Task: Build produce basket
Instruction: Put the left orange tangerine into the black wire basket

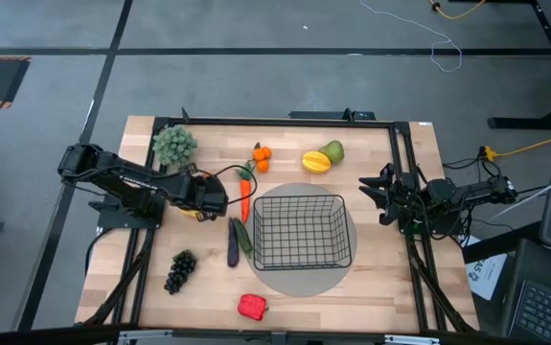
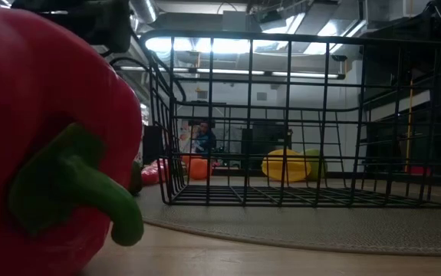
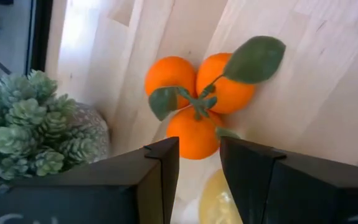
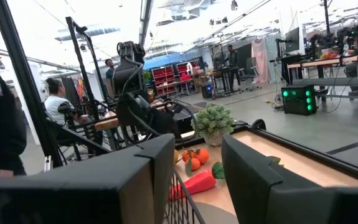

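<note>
two arms work over the wooden surface (image 1: pixel 371 287). the left end effector (image 1: pixel 219 202) sits low just left of the carrot (image 1: pixel 245 199), its fingers (image 3: pixel 160 180) parted with a yellow fruit (image 3: pixel 213 202) seen in the gap beneath them; whether they grip it i cannot tell. ahead of it in the left wrist view lie the orange cluster (image 3: pixel 197 102) and a potted green plant (image 3: pixel 35 124). the right end effector (image 1: pixel 369 195) hovers at the surface's right edge, fingers (image 4: pixel 266 180) partly open and holding nothing. the basket (image 1: pixel 301 231) stands empty on a grey round disc (image 1: pixel 299 278). eggplant (image 1: pixel 233 242) and cucumber (image 1: pixel 243 236) lie just left of it, grapes (image 1: pixel 180 270) farther left, red pepper (image 1: pixel 252 307) near the front edge.
</note>
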Tool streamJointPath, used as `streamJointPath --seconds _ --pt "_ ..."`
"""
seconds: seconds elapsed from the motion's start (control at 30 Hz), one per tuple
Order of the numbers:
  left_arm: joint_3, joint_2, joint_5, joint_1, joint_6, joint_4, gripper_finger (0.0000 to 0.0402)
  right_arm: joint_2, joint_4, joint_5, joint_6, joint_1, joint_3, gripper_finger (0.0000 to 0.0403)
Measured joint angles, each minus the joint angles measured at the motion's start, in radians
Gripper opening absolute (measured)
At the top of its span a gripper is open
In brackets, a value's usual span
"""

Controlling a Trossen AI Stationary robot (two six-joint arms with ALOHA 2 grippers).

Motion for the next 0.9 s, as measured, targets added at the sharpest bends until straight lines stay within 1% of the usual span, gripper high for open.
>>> streamJointPath --seconds 0.1,0.2,0.4,0.6,0.8,0.9 --pt "0.0 0.001 0.03 0.016 -0.018 0.01 0.0111 0.0 0.0 0.0 -0.001 0.0 0.0 0.0131" --pt "0.0 0.004 0.03 0.029 -0.017 0.024 0.0123 0.0 0.0 0.0 -0.001 0.0 0.0 0.0131" --pt "0.0 0.004 0.029 0.054 0.036 0.044 0.0148 0.0 0.0 0.0 -0.001 0.0 0.0 0.0131" --pt "0.0 0.01 0.021 0.089 0.042 0.104 0.0151 0.0 0.0 0.0 -0.001 0.0 0.0 0.0131" --pt "-0.001 0.01 0.024 0.107 0.047 0.106 0.0151 0.0 0.0 0.0 -0.001 0.0 0.0 0.0131" --pt "-0.001 0.01 0.043 0.113 0.047 0.106 0.0151 0.0 0.0 0.0 -0.001 0.0 0.0 0.0131"
